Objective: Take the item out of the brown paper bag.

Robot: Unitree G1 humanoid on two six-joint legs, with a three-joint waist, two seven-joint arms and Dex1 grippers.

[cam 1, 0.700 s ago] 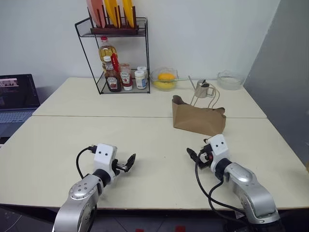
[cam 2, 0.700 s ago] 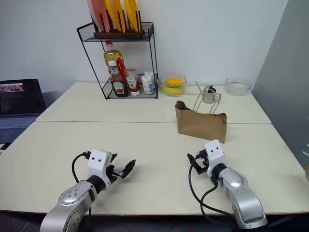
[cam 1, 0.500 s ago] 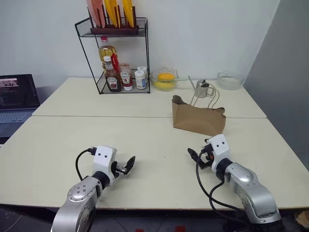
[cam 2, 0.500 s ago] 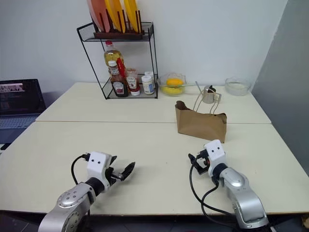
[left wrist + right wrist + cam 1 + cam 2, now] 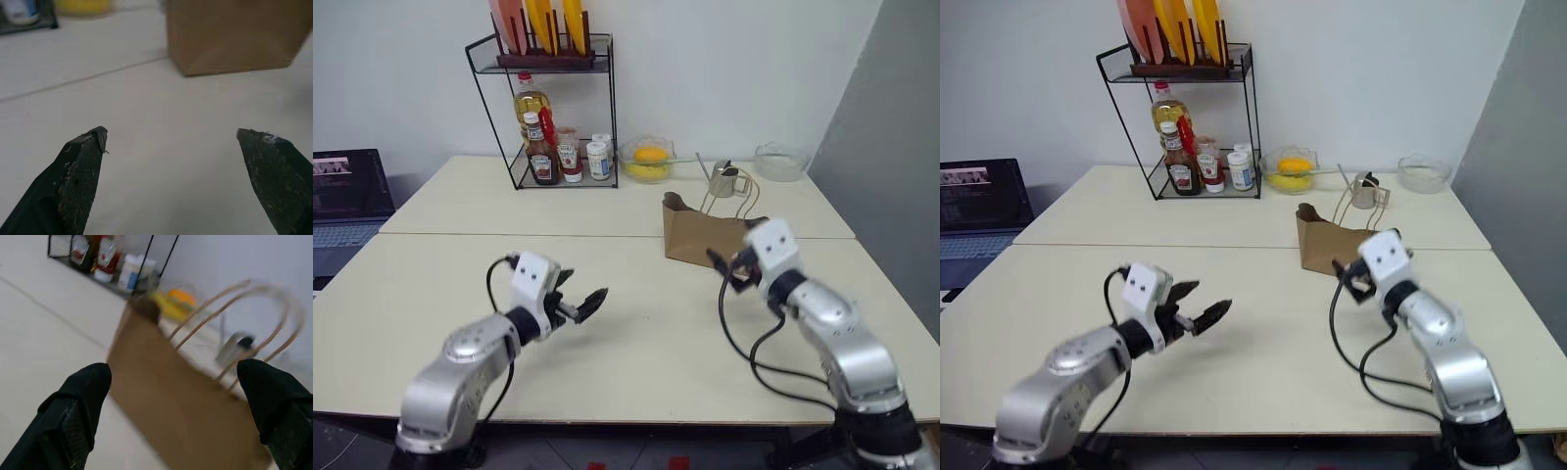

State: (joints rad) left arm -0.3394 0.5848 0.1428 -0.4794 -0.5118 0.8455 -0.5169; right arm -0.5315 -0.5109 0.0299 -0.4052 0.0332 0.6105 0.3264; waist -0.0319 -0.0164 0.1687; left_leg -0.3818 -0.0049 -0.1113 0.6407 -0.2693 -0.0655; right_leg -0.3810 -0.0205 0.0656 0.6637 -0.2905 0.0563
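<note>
Reaching with both arms over the tabletop (image 5: 636, 338). My left gripper (image 5: 584, 305) hangs mid-table, fingers spread wide, empty, aimed toward the brown paper bag (image 5: 700, 240), probably to steady it. My right gripper (image 5: 732, 272), also wide and empty, sits just beside the bag's near face, toward the right edge. The item isn't visible; presumably inside the bag.

- The inside of the brown paper bag (image 5: 705, 238) cannot be seen — its contents are hidden.
- Part of the bag's front is covered by the right gripper (image 5: 724, 268).
- The laptop (image 5: 347, 201) is cut off by the picture's edge.
</note>
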